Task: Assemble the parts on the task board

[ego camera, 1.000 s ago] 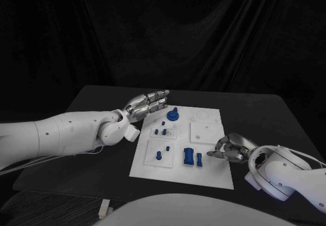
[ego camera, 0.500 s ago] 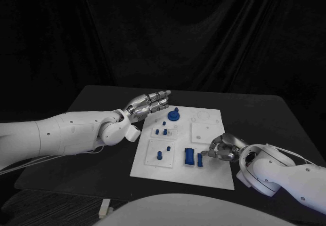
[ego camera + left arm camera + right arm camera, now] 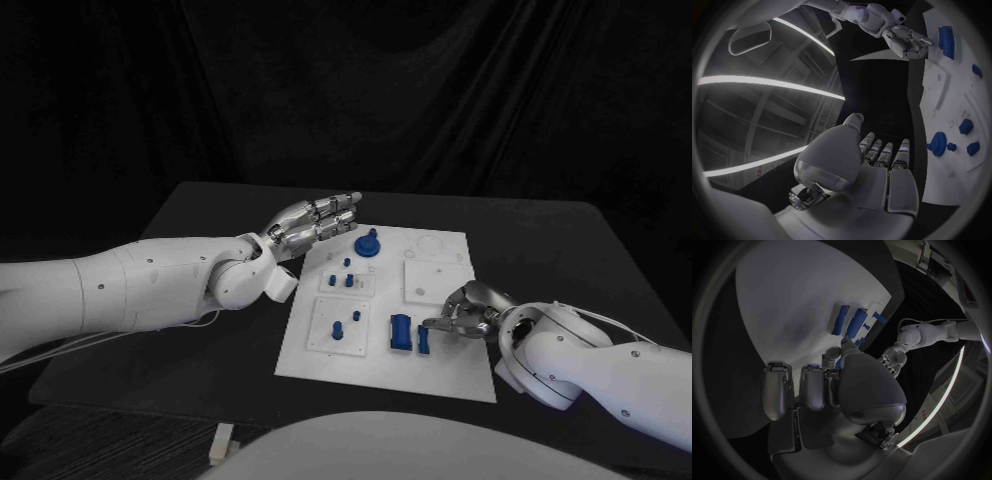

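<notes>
The white task board (image 3: 450, 368) lies mid-table. On it stand a blue knob (image 3: 368, 243), small blue pegs (image 3: 346, 279) and, near the front, a wide blue block (image 3: 400, 333) with a slim blue block (image 3: 424, 338) beside it. My right hand (image 3: 464, 314) hovers low over the board just right of the slim block, fingers curled in. In the right wrist view blue parts show on the board beyond thumb and finger. My left hand (image 3: 320, 219) floats above the board's far left corner, flat and holding nothing, the knob (image 3: 937, 144) just past its fingers (image 3: 882, 152).
One raised white square plate sits on the board's right half, next to my right hand. Bare black table (image 3: 555, 245) surrounds the board on all sides. My left forearm (image 3: 144, 285) crosses the table's left part.
My right hand has slid left over the board, closing in on the slim blue block. The left hand has stayed where it was.
</notes>
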`<control>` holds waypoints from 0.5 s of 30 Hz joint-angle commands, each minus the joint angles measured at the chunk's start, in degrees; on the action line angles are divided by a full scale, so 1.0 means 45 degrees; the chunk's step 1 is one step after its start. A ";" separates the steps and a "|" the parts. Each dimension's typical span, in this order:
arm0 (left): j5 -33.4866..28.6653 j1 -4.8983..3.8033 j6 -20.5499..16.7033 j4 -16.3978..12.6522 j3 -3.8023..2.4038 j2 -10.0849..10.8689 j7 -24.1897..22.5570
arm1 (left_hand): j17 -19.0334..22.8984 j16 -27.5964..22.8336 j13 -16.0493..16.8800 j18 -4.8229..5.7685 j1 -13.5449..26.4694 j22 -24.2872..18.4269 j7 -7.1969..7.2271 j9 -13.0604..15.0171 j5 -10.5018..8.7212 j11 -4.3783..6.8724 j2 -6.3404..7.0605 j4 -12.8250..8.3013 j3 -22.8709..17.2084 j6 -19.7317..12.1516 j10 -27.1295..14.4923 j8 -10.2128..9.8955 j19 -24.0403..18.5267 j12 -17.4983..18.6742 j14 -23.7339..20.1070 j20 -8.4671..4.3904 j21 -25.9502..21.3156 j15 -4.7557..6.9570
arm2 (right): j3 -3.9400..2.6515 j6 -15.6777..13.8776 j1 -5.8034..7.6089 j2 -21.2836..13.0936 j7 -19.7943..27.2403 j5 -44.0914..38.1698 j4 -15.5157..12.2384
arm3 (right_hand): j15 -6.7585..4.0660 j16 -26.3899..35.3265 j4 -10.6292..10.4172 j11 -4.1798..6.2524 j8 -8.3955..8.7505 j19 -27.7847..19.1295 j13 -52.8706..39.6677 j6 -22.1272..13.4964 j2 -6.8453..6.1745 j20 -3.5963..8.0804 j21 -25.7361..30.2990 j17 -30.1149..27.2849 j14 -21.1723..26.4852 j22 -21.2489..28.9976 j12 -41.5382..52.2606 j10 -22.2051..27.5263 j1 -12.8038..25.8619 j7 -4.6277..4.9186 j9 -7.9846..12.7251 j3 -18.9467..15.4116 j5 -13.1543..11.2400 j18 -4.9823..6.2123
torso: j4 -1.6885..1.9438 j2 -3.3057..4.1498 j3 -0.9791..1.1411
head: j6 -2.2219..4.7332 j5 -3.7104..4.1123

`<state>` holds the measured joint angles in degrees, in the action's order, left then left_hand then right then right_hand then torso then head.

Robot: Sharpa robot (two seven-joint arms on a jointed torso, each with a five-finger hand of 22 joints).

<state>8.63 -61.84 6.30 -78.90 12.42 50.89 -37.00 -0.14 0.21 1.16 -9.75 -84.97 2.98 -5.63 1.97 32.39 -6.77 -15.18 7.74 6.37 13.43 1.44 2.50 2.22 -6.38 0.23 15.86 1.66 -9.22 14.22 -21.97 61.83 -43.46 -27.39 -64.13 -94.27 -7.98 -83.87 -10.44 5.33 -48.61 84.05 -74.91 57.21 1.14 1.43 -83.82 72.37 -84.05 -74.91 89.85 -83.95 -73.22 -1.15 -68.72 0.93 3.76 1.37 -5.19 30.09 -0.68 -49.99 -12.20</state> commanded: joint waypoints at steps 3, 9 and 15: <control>0.0025 0.0007 0.0075 -0.0022 -0.0013 -0.0027 -0.0207 | 0.0015 -0.0025 0.0019 -0.0141 0.0038 0.0014 -0.0016 0.0011 0.0061 -0.0051 0.0062 -0.0052 -0.0039 0.0115 0.0043 0.0086 0.0023 -0.0038 -0.0018 -0.0027 0.0064 0.0062 | -0.0005 0.0407 -0.0088 0.0152 -0.0503 -0.0164 0.0149 | -0.0111 0.0031 0.0189 0.0069 -0.0066 0.0729 -0.3354 0.0161 0.0108 0.0088 -0.0008 -0.0035 -0.0684 -0.2889 0.0033 -0.1345 -0.0338 -0.0199 -0.0077 0.0027 0.0073 0.0050 | 0.0016 -0.0018 -0.0002 | -0.0001 0.0003; 0.0025 0.0007 0.0088 -0.0022 -0.0013 -0.0031 -0.0209 | 0.0015 -0.0026 0.0018 -0.0140 0.0038 0.0013 -0.0021 0.0009 0.0066 -0.0052 0.0056 -0.0058 -0.0050 0.0112 0.0042 0.0085 0.0025 -0.0036 -0.0018 -0.0019 0.0065 0.0056 | -0.0005 0.0601 -0.0141 0.0240 -0.0607 -0.0320 0.0169 | -0.0113 0.0033 0.0239 0.0067 -0.0067 0.0730 -0.3354 0.0160 0.0065 0.0092 -0.0010 -0.0039 -0.0683 -0.2889 0.0033 -0.1345 -0.0373 -0.0194 -0.0093 0.0005 0.0052 0.0049 | 0.0027 -0.0007 -0.0002 | -0.0001 0.0017; 0.0025 0.0007 0.0090 -0.0022 -0.0013 -0.0029 -0.0208 | 0.0015 -0.0026 0.0018 -0.0140 0.0038 0.0013 -0.0021 0.0009 0.0066 -0.0052 0.0056 -0.0058 -0.0050 0.0112 0.0042 0.0085 0.0025 -0.0036 -0.0018 -0.0019 0.0065 0.0056 | -0.0005 0.0728 -0.0160 0.0298 -0.0864 -0.0553 0.0188 | -0.0113 0.0039 0.0341 0.0069 -0.0067 0.0721 -0.3354 0.0167 0.0033 0.0095 0.0011 -0.0054 -0.0680 -0.2882 0.0033 -0.1345 -0.0479 -0.0197 -0.0114 0.0007 0.0059 0.0054 | 0.0039 -0.0010 -0.0005 | -0.0001 0.0027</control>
<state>8.71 -61.84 6.33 -78.90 12.42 50.84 -36.97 -0.15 0.21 1.16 -9.75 -84.97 2.97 -5.84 1.96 32.39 -6.77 -15.18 7.74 6.37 13.63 1.44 2.49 2.22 -6.38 0.23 15.86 1.66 -9.22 14.22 -19.93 61.29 -42.16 -29.19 -65.13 -93.43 -7.98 -83.87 -9.19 5.32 -48.78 84.05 -74.91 57.21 1.29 1.43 -83.82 72.17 -84.05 -74.91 89.85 -83.94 -74.61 -1.15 -69.17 0.91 3.75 1.36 -5.05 30.03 -0.69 -49.99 -12.11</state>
